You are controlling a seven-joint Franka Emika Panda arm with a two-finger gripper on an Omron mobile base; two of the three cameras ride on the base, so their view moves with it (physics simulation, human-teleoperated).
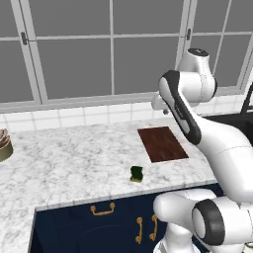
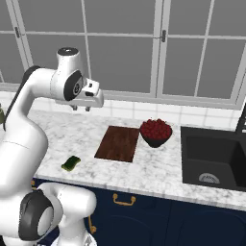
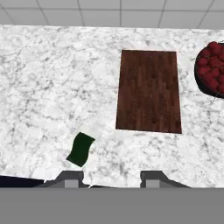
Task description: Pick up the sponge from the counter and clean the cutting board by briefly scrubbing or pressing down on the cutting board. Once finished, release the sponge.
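Note:
The sponge (image 1: 136, 174) (image 2: 71, 163) (image 3: 81, 149), dark green on top, lies on the white marble counter (image 1: 69, 158) near its front edge. The dark reddish-brown cutting board (image 1: 162, 144) (image 2: 118, 143) (image 3: 149, 97) lies flat a little further back and to the right of the sponge. My gripper (image 2: 80, 108) (image 3: 111, 178) hangs high above the counter, open and holding nothing, well clear of both. In the hand view the sponge sits just above the left fingertip (image 3: 72, 177).
A dark bowl of red fruit (image 2: 155, 130) (image 3: 212, 73) stands right beside the board. Beyond it a black sink (image 2: 214, 161) is set into the counter. A pale bowl-like object (image 1: 4, 145) is at the far left. Windows and white tiles back the counter.

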